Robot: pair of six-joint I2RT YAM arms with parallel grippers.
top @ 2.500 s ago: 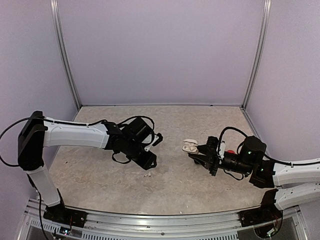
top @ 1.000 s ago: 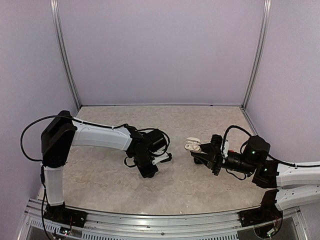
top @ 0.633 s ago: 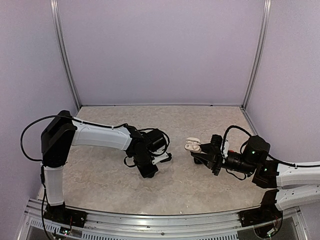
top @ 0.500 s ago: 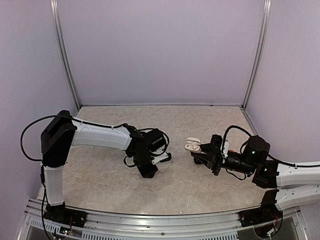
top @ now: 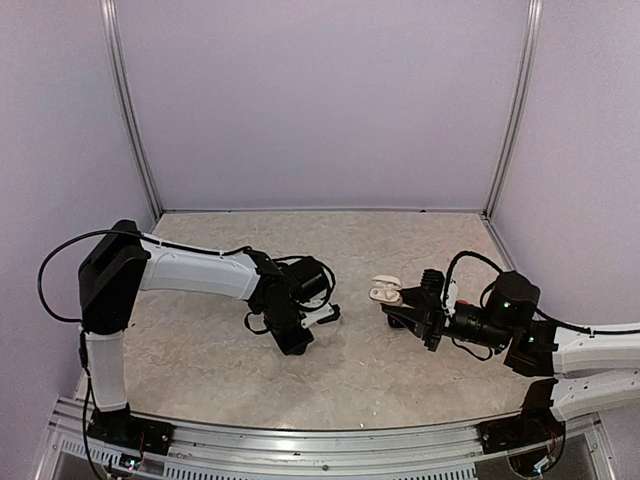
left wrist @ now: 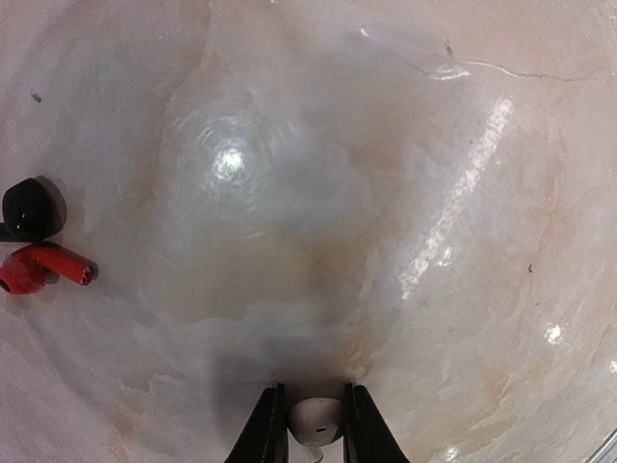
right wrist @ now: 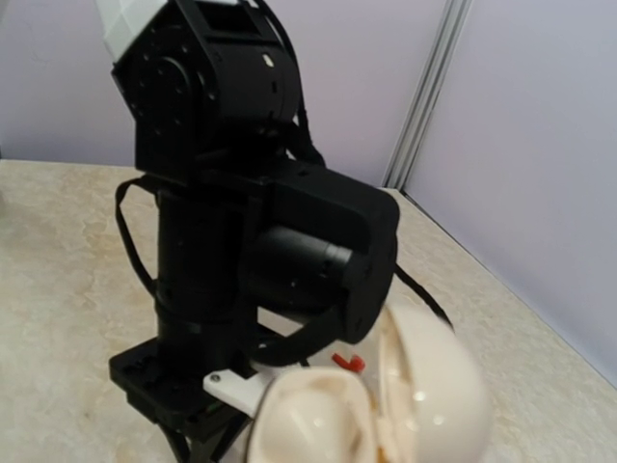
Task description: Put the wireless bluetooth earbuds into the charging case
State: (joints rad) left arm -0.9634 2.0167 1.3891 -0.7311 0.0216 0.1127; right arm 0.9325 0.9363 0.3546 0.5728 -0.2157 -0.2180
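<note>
In the left wrist view a white earbud (left wrist: 316,418) sits pinched between my left gripper (left wrist: 315,426) fingers, just above the marbled table. My left gripper (top: 297,344) points straight down at mid-table and is shut on that earbud. A red earbud (left wrist: 43,268) and a black earbud (left wrist: 29,207) lie together on the table to its left. My right gripper (top: 402,304) is shut on the white charging case (top: 383,292), held above the table with its lid open. The open case (right wrist: 386,405) fills the bottom of the right wrist view, with the red earbud (right wrist: 349,363) behind it.
The left arm's black wrist (right wrist: 241,241) stands behind the case, to its left, in the right wrist view. Lilac walls with metal posts (top: 512,110) enclose the table (top: 400,240). A metal rail (top: 300,445) runs along the near edge.
The left arm came down over the white earbud that lay on the table, and its jaws closed on it. The right arm holds the open case almost still.
</note>
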